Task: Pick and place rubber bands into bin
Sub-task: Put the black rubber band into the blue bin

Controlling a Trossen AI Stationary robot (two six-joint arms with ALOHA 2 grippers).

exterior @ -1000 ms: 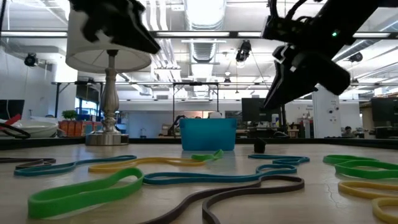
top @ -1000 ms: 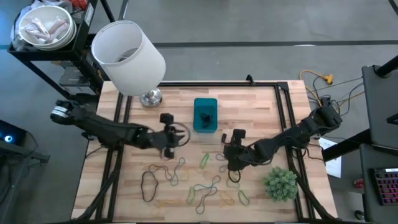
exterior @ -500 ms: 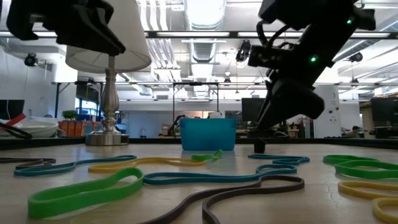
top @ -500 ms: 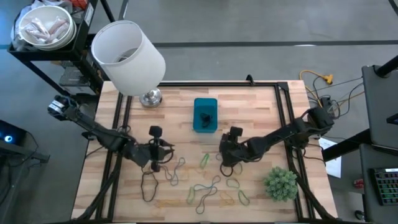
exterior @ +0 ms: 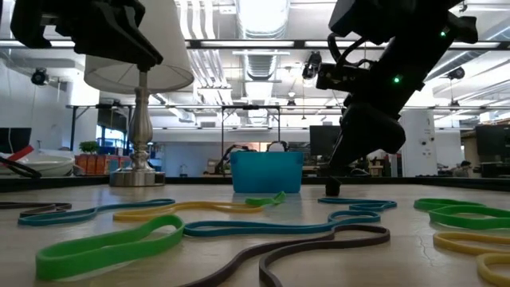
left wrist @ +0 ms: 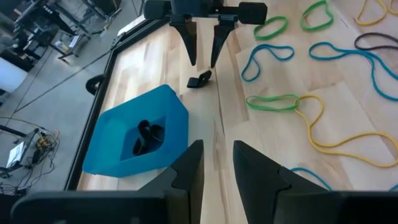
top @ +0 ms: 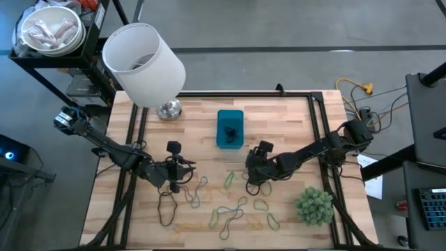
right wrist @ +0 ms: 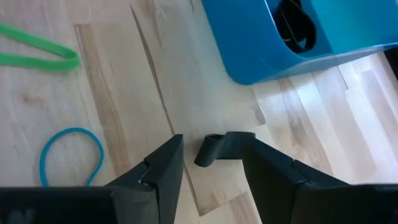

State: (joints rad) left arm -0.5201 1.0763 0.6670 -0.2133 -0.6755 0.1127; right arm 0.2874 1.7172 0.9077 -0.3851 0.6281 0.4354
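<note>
The blue bin [top: 230,117] stands at the table's far middle with dark rubber bands [left wrist: 148,134] inside. Green, yellow, teal and dark bands [top: 230,209] lie loose across the near half. A small dark band [right wrist: 217,148] stands curled on the wood just near of the bin. My right gripper [right wrist: 210,143] is open and low over it, one finger on each side; I cannot tell whether a finger touches it. My left gripper [top: 185,167] hovers left of centre, open, with nothing between its fingers [left wrist: 189,168].
A lamp with a big white shade [top: 143,63] stands at the far left corner. A fuzzy green plant ball [top: 315,204] sits at the near right. Black rails [top: 324,132] run along the table's sides.
My left gripper has drawn back from beside the bin toward the table's left and near edges, then held still. My right gripper has sunk toward the small dark band until its fingertips stand close to the wood. The bands lie as before.
</note>
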